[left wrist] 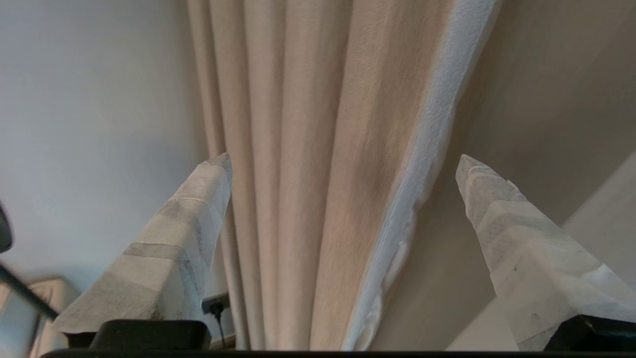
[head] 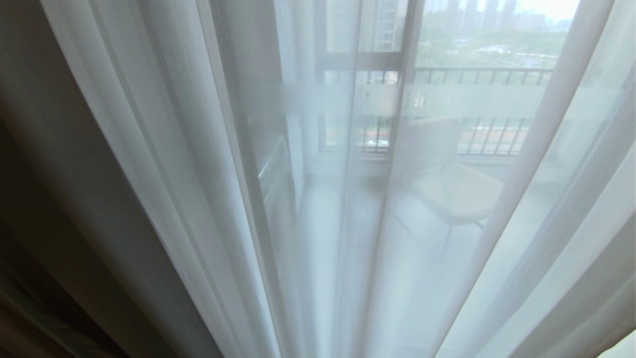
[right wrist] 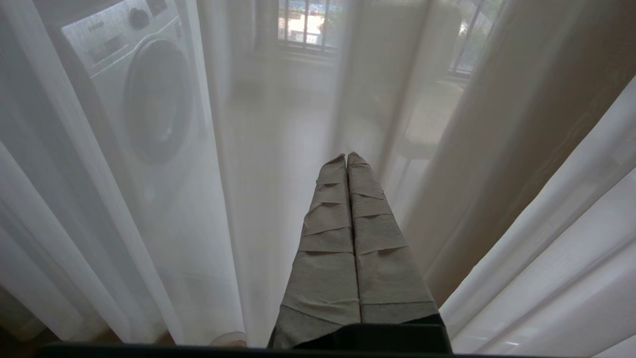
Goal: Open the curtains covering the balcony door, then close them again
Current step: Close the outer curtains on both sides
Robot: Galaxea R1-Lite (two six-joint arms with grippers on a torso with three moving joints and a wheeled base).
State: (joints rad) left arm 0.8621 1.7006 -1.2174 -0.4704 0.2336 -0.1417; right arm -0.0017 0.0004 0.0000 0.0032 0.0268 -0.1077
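Two grippers: my left gripper [left wrist: 343,164] gapes empty before the beige drapes [left wrist: 308,149]; right gripper [right wrist: 346,158] closed, empty, facing sheers [right wrist: 208,199].

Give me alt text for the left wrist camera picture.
The left gripper, jaws wide apart and holding nothing, points at gathered beige drapes with a white sheer edge. A pale wall lies beside them.

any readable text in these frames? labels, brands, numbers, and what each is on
Nothing can be read with certainty.
Washing machine panel behind the white sheer: a short brand-like mark, too blurred to read.
Frosted band on the balcony door: small dark marks, veiled by the sheer, unreadable.
Beige drape, both grippers' wrapped fingers: no text.
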